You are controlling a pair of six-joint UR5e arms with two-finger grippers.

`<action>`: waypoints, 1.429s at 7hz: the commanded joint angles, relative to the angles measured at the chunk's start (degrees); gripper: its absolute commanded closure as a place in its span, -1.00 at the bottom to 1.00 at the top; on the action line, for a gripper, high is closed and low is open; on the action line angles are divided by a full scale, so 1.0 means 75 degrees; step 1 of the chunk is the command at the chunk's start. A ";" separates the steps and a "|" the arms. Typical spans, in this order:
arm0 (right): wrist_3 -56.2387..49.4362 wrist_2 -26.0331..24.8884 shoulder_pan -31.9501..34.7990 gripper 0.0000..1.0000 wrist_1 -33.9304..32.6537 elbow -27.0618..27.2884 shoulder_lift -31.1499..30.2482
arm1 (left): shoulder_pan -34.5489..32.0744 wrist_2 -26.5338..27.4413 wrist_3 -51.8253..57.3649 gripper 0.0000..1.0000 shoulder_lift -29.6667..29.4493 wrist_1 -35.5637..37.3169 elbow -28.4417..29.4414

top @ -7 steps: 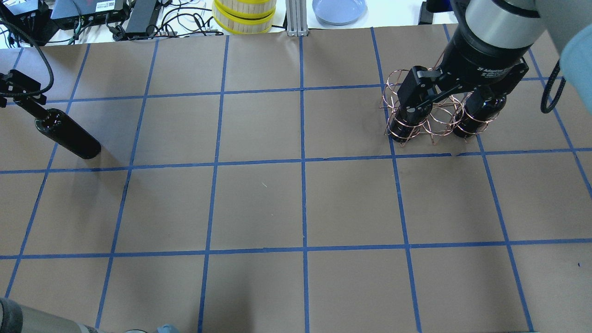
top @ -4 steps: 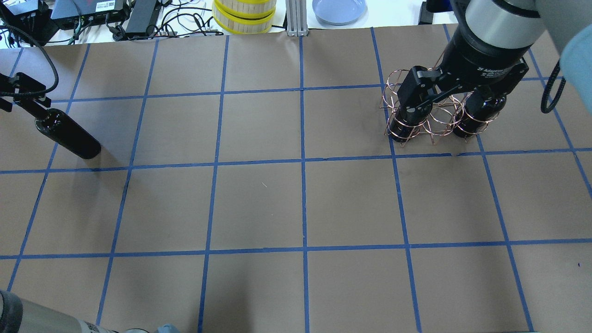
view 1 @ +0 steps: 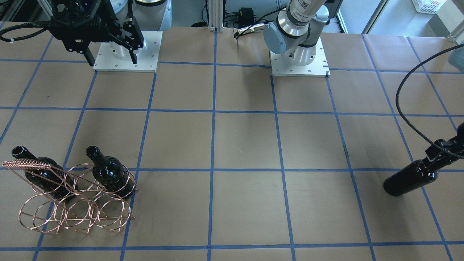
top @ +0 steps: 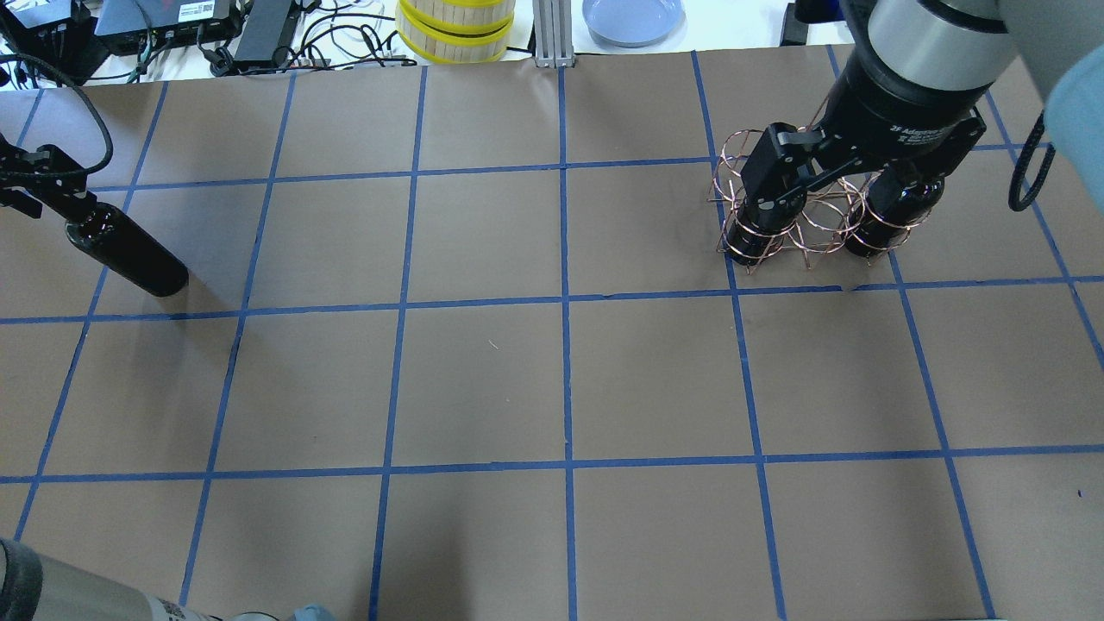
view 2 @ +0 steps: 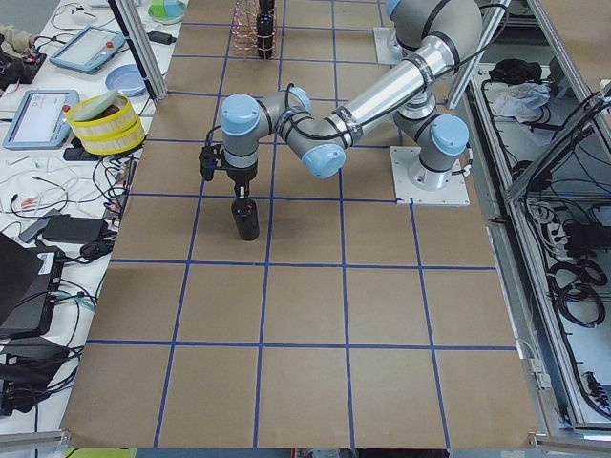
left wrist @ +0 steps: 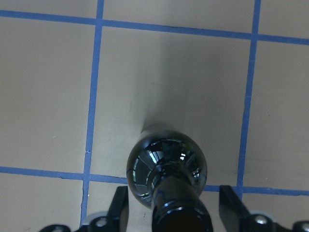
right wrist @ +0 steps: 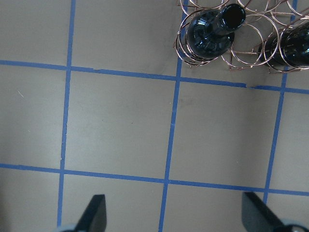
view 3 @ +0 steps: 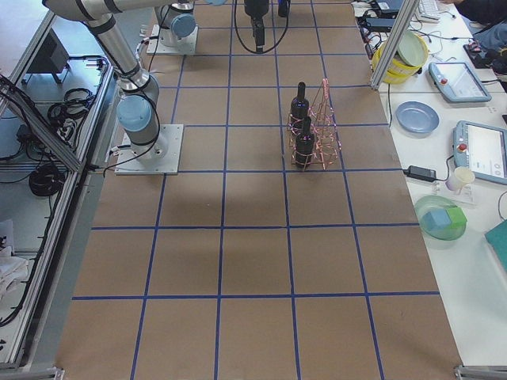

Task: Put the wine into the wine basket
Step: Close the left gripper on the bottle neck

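A black wine bottle (top: 129, 254) stands upright on the paper at the table's left end, also in the front view (view 1: 407, 181). My left gripper (left wrist: 174, 212) is open and straddles its neck, with a gap at each finger; it also shows in the overhead view (top: 53, 185). The copper wire wine basket (top: 811, 224) stands at the far right and holds two identical bottles (view 1: 43, 174) (view 1: 108, 174), one in each end ring. My right gripper (view 1: 110, 54) is open and empty, high above the table on the robot's side of the basket.
A yellow-rimmed round container (top: 455, 30), a blue plate (top: 632, 17) and cables with electronics (top: 172, 26) lie beyond the table's far edge. The two arm bases (view 1: 125, 50) (view 1: 299, 54) stand on the robot's side. A black cable (view 1: 402, 94) loops above the left bottle.
My left gripper has shifted slightly along the bottle's neck towards its body. The bottle, the basket and the right arm have not moved.
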 commanded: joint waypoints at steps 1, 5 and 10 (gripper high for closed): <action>0.0003 0.0000 -0.0004 -1.00 0.0000 0.0000 -0.0003 | 0.0000 0.0006 0.0025 0.09 0.0001 -0.0012 -0.0051; 0.0003 0.0000 0.0008 -1.00 0.0000 0.0000 0.0009 | 0.0000 0.0006 0.0025 0.42 0.0013 0.0000 -0.0039; -0.0008 0.0000 0.0008 -1.00 0.0000 0.0000 -0.0003 | -0.0070 0.0006 -0.0021 1.00 0.0329 -0.0188 -0.0039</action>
